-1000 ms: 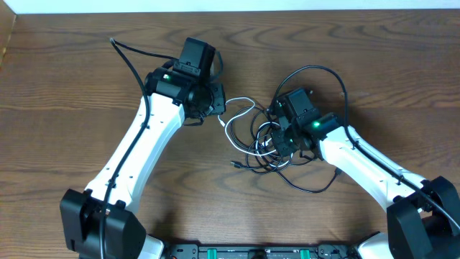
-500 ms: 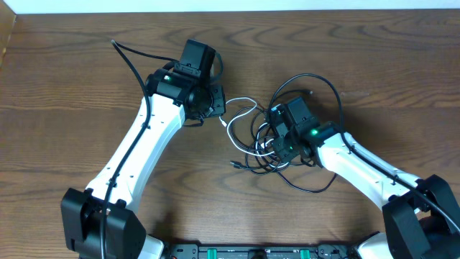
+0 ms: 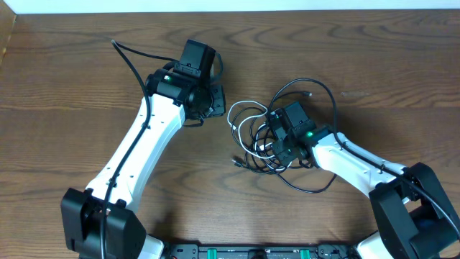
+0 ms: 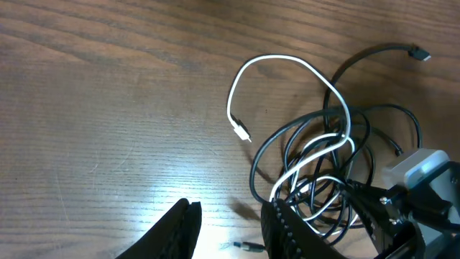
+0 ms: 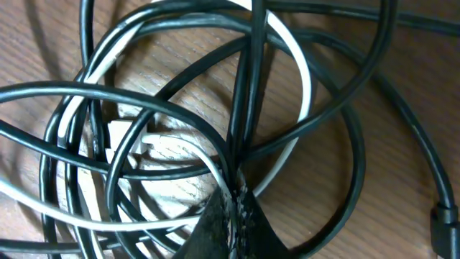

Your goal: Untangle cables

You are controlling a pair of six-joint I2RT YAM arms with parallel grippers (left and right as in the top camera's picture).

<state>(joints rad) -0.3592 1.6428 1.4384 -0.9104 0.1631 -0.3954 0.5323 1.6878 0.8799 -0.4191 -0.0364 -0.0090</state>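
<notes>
Wood-grain table [image 3: 65, 72] carries your cables [image 3: 248, 137] in a tangle right of centre, with a white loop [image 4: 287, 60] reaching left. Your right gripper [image 5: 231, 216] is pinched tight on a black strand. Your left gripper [image 4: 226, 234] hangs near, fingers apart, holding nothing. Open wood stretches left and toward the far edge.

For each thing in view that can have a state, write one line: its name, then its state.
white cable: plug end lying free, the rest looped into the tangle.
black cables: tangled together in a heap.
left gripper: open, empty.
right gripper: shut, pinching a black strand.
</notes>
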